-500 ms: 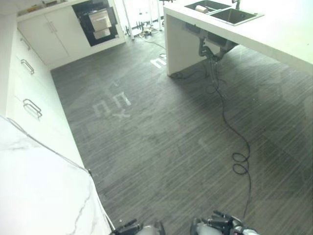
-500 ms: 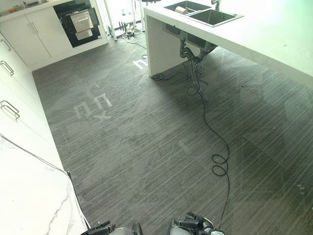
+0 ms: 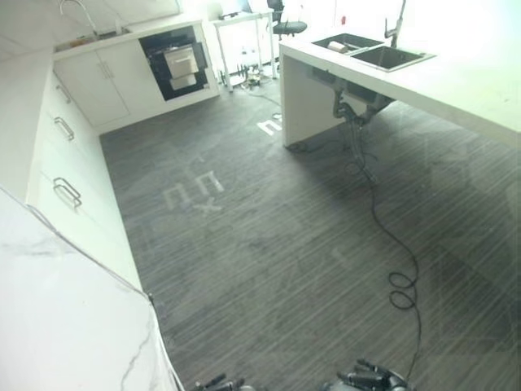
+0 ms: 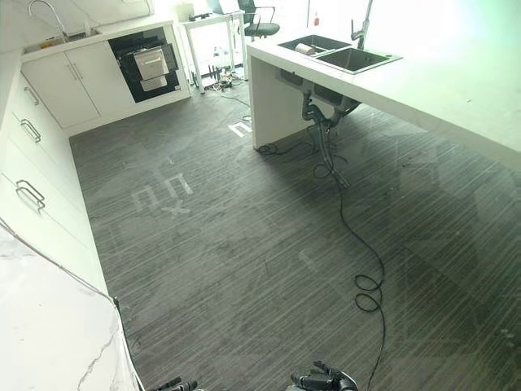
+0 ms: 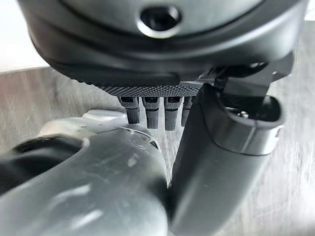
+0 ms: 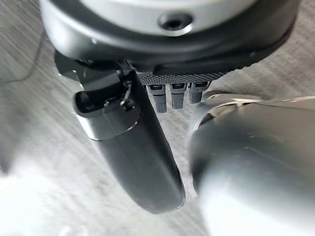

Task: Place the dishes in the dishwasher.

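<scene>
both hands hang low over the dark striped floor (image 3: 269, 269), at the near edge of the head views: left hand (image 3: 218, 383) and right hand (image 3: 370, 380), well apart from the dishwasher. in the left wrist view the left hand's fingers (image 5: 150, 112) point straight down in a row, relaxed, thumb beside them, holding nothing. in the right wrist view the right hand's fingers (image 6: 170, 96) are likewise straight and slack, thumb extended, holding nothing. the dishwasher (image 3: 179, 63) sits open in the far white cabinet run (image 3: 94, 81), its rack showing pale against the dark cavity. a double sink (image 3: 370, 50) with a tall faucet (image 3: 396, 20) is set in the white island bench (image 3: 456, 77) at far right; a pale object (image 3: 336, 46), possibly a dish, lies in the far basin, too small to tell. a marbled white bench (image 3: 57, 309) fills the near left. drawer fronts with metal handles (image 3: 65, 191) run along the left. an office chair (image 4: 256, 20) stands at the far end of the room.
</scene>
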Motion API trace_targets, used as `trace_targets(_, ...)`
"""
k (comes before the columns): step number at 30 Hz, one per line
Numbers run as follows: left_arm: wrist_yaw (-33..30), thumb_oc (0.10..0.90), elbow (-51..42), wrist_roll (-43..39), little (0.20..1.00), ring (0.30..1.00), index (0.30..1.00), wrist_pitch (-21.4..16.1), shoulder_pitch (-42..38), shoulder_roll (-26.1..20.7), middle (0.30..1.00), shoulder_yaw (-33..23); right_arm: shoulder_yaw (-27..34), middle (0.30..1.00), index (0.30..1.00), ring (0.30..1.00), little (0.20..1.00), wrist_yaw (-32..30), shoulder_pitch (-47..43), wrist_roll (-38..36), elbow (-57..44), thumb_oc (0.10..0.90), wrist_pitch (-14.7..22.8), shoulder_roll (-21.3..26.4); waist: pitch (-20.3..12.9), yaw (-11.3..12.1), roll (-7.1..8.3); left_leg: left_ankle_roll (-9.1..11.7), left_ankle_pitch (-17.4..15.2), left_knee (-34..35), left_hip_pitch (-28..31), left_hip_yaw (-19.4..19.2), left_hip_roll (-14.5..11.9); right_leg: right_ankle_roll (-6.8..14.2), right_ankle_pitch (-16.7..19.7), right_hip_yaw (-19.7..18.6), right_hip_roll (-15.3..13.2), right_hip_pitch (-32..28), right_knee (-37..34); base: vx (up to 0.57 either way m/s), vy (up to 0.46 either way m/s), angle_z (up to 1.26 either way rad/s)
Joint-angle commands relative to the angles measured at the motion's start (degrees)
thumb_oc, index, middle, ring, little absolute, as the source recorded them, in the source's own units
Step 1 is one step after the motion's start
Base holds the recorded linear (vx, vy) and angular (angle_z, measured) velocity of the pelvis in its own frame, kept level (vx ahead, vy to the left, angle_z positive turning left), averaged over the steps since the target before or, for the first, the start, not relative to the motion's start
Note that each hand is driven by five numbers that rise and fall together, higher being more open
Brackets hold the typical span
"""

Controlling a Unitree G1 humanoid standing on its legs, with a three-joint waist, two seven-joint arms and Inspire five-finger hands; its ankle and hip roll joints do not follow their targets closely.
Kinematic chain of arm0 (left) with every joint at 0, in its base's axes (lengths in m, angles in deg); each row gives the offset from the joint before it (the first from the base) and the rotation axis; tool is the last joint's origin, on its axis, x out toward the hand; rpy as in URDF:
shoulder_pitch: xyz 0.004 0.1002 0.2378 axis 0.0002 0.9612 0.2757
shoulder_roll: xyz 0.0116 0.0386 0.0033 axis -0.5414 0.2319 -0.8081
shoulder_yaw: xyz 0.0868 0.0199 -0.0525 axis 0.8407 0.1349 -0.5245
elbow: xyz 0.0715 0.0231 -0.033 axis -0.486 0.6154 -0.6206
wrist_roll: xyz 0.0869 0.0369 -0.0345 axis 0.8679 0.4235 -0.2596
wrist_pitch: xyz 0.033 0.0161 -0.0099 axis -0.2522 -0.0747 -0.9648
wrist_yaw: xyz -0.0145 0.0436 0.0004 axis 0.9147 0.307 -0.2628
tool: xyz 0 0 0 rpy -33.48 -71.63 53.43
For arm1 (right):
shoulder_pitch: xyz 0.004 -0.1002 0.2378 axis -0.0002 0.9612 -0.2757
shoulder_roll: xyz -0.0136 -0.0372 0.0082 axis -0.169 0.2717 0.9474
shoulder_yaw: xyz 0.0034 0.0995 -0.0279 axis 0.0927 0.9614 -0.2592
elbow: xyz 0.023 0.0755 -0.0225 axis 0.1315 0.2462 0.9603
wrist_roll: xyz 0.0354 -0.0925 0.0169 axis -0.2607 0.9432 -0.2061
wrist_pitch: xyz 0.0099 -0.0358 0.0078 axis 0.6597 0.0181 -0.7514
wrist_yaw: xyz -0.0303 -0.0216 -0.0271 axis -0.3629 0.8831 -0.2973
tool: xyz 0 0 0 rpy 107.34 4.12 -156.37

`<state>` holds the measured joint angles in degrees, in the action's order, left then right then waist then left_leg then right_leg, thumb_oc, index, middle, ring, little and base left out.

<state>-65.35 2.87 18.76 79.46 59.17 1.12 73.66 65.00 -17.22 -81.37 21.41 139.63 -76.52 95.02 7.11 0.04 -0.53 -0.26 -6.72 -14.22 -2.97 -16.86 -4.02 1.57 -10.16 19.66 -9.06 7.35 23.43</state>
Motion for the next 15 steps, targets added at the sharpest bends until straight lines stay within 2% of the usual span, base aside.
trace_targets(1, -3.82, 0.8, -3.91, 2.56, 0.9, 0.9, 0.9, -5.76, -1.69, 2.53, 0.9, 0.42, 0.32, 0.9, 0.9, 0.9, 0.9, 3.58, -3.03, -2.33, -2.93, 0.8, 6.99, 0.38, 1.3, -0.91, -0.85, 0.78, -5.85, -2.97, 0.6, 0.58, 0.61, 3.28, -0.53, -1.3, 2.31, -4.32, -6.25, 0.02, -0.032, -0.02)
trace_targets(3, -4.99, 0.8, -6.85, 1.72, 0.9, 0.9, 0.9, -6.77, -1.92, 1.93, 0.9, 0.15, -0.08, 0.9, 0.9, 0.9, 0.9, 3.55, -2.89, -2.57, -5.84, 0.8, 7.77, 0.76, 1.51, -1.0, -0.84, 0.92, -5.6, -2.97, 0.54, 0.67, 0.42, 3.05, -0.69, -1.45, 2.55, -4.38, -6.25, 0.02, -0.05, -0.01)
trace_targets(4, -6.21, 0.8, -10.84, -1.12, 0.9, 0.9, 0.9, -7.94, -2.07, 1.62, 0.9, -0.64, -0.31, 0.9, 0.9, 0.9, 0.9, 3.15, -2.89, -3.03, -9.29, 0.8, 8.59, 1.24, 1.73, -0.93, -0.84, 1.03, -5.38, -2.97, 0.5, 1.05, 0.42, 2.85, -0.77, -1.54, 2.74, -4.48, -6.25, 0.03, -0.069, 0.0)
trace_targets(8, -7.35, 0.8, -18.03, -1.75, 0.9, 0.9, 0.9, -12.72, -2.05, 0.73, 0.9, -0.7, -1.55, 0.9, 0.9, 0.9, 0.9, 3.17, -3.05, -3.98, -14.78, 0.8, 9.68, 2.22, 2.05, -0.62, -0.8, 1.34, -4.82, -2.97, 0.39, 2.07, 0.61, 2.36, -0.97, -2.02, 3.23, -4.7, -6.25, 0.04, -0.074, 0.02)
trace_targets(14, -7.8, 0.8, -24.17, -1.32, 0.9, 0.9, 0.9, -15.06, -1.62, -0.2, 0.9, -0.2, -2.5, 0.9, 0.9, 0.9, 0.9, 2.95, -2.6, -5.49, -20.43, 0.8, 9.12, 3.17, 2.42, -0.68, -0.46, 1.89, -3.71, -2.97, 0.69, 2.89, 0.64, 1.48, -1.29, -2.64, 3.93, -5.0, -6.25, 0.06, -0.092, 0.04)
trace_targets(15, -7.63, 0.8, -24.88, -1.89, 0.9, 0.9, 0.9, -15.23, -1.63, -0.25, 0.9, -0.27, -2.5, 0.9, 0.9, 0.9, 0.9, 2.81, -2.58, -5.58, -21.64, 0.8, 8.9, 3.53, 2.93, -0.62, 0.22, 1.7, -2.95, -2.97, 1.36, 2.51, 1.27, 1.04, -1.25, -3.27, 3.74, -5.31, -6.25, 0.09, -0.113, -0.07)
